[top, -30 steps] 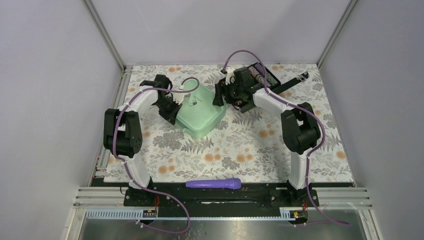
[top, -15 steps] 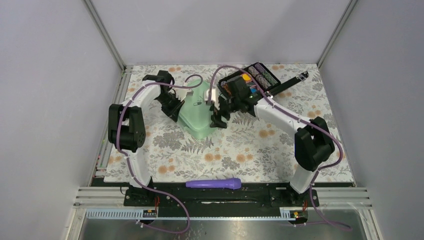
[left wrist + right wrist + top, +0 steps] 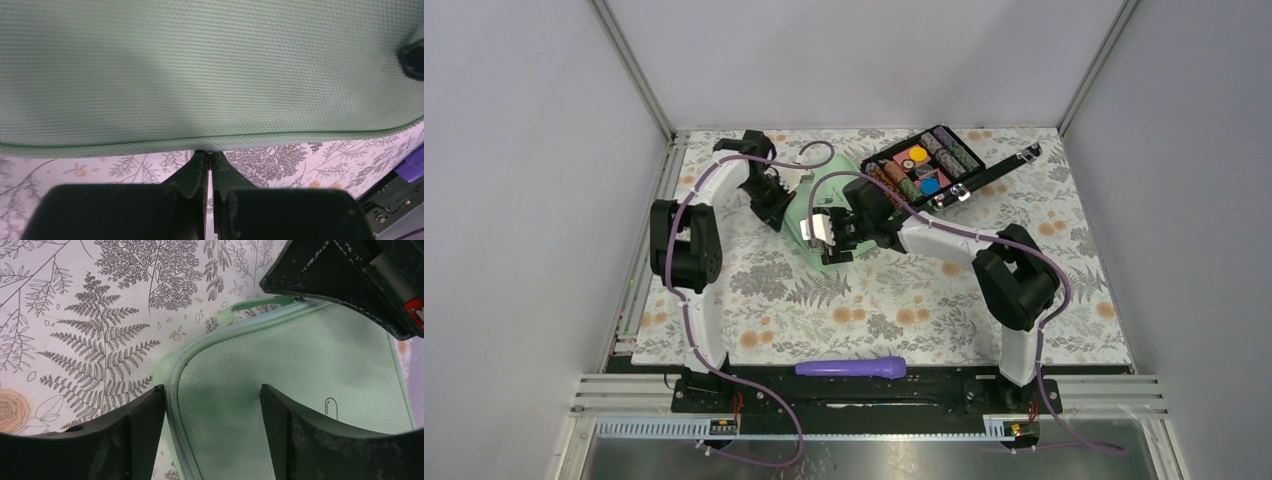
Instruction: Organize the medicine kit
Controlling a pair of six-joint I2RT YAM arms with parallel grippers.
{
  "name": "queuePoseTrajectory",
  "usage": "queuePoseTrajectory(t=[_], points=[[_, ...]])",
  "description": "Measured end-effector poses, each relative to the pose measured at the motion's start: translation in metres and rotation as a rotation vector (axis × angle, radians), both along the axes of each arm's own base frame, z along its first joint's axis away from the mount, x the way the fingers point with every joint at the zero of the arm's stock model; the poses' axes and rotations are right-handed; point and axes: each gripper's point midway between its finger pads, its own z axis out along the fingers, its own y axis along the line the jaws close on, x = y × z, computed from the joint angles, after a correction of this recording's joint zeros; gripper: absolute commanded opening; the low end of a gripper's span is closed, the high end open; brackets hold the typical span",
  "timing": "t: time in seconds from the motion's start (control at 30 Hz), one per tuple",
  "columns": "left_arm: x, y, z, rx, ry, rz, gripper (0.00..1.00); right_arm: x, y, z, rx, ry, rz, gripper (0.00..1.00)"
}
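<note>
Wordless logo [image 3: 330, 408] on medicine kit [image 3: 300, 360]

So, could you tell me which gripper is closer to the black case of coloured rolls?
Right. The right gripper straddles a corner of the medicine kit, near-left of the black case; the left gripper pinches the kit's left edge, farther away.

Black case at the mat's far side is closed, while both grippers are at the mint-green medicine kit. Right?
Not quite: in the top external view the black case lies open, its colourful rolls and discs showing. The left gripper and right gripper are at the mint-green medicine kit.
</note>
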Motion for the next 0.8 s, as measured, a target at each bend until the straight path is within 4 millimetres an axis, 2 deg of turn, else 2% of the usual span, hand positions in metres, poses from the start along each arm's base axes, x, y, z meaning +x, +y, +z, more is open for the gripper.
queuePoseTrajectory(t=[0.1, 0.27, 0.47, 0.6, 0.8], points=[[-0.010, 0.001, -0.006, -0.004, 0.003, -0.019, 0.00, -0.001, 0.006, -0.010, -0.013, 0.010, -0.024, 0.70], [-0.037, -0.002, 0.001, -0.041, 0.018, -0.025, 0.00, 0.003, 0.013, -0.013, -0.008, 0.018, -0.049, 0.66], [-0.078, -0.030, 0.003, -0.113, 0.086, -0.056, 0.00, 0.006, 0.017, -0.013, 0.001, 0.042, -0.078, 0.64], [-0.091, -0.046, 0.002, -0.164, 0.136, -0.022, 0.00, 0.006, 0.016, -0.014, 0.002, 0.062, -0.093, 0.74], [-0.094, -0.051, 0.005, -0.191, 0.173, 0.026, 0.00, 0.005, 0.010, -0.014, -0.013, 0.059, -0.091, 0.83]])
